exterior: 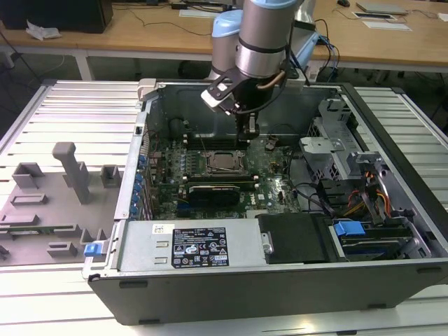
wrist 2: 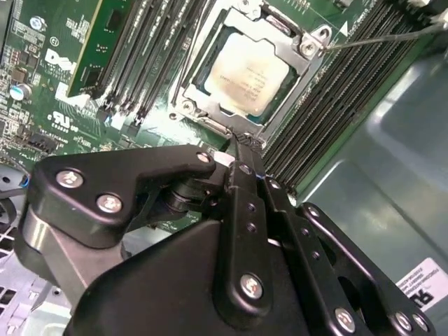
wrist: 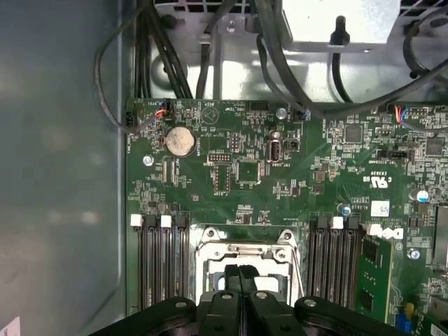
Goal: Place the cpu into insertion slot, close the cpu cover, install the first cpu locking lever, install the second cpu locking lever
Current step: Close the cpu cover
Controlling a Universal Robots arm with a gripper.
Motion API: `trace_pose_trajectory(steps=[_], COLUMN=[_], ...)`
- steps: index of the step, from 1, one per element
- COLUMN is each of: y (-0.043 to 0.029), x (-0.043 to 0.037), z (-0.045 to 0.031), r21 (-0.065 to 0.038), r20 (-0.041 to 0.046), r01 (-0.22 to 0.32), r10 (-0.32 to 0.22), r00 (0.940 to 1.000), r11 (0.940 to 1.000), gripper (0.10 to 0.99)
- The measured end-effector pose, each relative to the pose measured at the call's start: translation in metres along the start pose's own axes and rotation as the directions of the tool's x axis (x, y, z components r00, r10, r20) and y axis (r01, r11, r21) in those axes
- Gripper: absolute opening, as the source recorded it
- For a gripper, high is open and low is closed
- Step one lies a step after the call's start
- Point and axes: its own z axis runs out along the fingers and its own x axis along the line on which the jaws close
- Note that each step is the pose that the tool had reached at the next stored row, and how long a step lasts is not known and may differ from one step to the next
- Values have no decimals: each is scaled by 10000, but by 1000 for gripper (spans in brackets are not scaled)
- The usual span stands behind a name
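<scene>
The gripper (wrist 2: 243, 143) has its fingers (wrist: 231, 280) pressed flat together with no gap between them (whether a thin wire is caught at the very tips cannot be told). In the second wrist view, the tips come down at the near edge of the insertion slot (exterior: 222, 161), touching or just short of its metal rim. The cpu (wrist 2: 245, 73) already sits in that slot, just beyond the tips, pale top up. The cpu cover (wrist 2: 280, 33) lies flat around it, framing the chip. From the cover's far corner a thin silver locking lever (wrist 2: 381, 38) runs out across the memory slots (wrist 2: 329, 105) towards the grey chassis wall (wrist 2: 392, 175). Its long axis points away from the fingers, and it looks unlatched. A second bank of memory slots (wrist 2: 140, 56) flanks the socket's other side, with a green memory module (wrist: 374, 280) standing in one. In the exterior view the gripper hangs just to the exterior view's right of the socket. Beyond lie the green motherboard (wrist: 245, 175), a coin cell battery (wrist: 179, 141) and black cables (wrist: 161, 49), all well apart. Nothing stands between the tips and the socket.
</scene>
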Motion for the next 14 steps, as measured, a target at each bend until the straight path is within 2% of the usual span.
trace_pose_trajectory(steps=[3, 6, 8, 11, 14], y=[-68, -150, -205, -325, -385], x=[-21, -48, -51, -58, -66], z=[7, 23, 36, 50, 69], r21=[-111, -434, -607, -647, -647], r20=[3, 11, 15, 16, 16], r01=[2, 9, 14, 14, 15], r10=[-1, -8, -13, -13, -14], r00=[10000, 10000, 10000, 10000, 10000], r11=[9999, 9991, 9982, 9979, 9979], gripper=[106, 106, 106, 106, 106])
